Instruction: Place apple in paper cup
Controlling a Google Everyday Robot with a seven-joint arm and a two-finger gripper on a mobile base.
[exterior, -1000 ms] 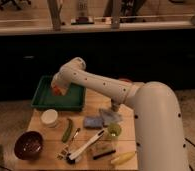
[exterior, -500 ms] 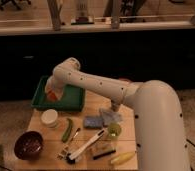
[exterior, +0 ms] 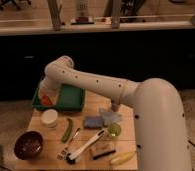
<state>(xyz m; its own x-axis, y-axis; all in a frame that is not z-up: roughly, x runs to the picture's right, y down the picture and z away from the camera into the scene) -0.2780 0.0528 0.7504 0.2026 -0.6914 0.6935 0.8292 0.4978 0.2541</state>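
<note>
My gripper [exterior: 46,96] hangs at the end of the white arm, over the left end of the green tray [exterior: 71,98] and just above the paper cup. It is shut on the apple [exterior: 49,100], which shows as a small red-orange patch between the fingers. The paper cup [exterior: 50,118], short and white with a wide mouth, stands upright on the wooden table [exterior: 46,160] a little below the gripper. The apple is still clear of the cup's rim.
A dark red-brown bowl [exterior: 28,145] sits at the front left. A long green vegetable [exterior: 67,130], a brush [exterior: 86,145], a blue sponge [exterior: 92,121], a grey cloth [exterior: 110,116], a yellow-green cup [exterior: 114,131] and a yellow object [exterior: 122,158] lie to the right of the cup.
The gripper has moved up a little and slightly left with the apple, from above the tray towards the paper cup. Nothing on the table has shifted.
</note>
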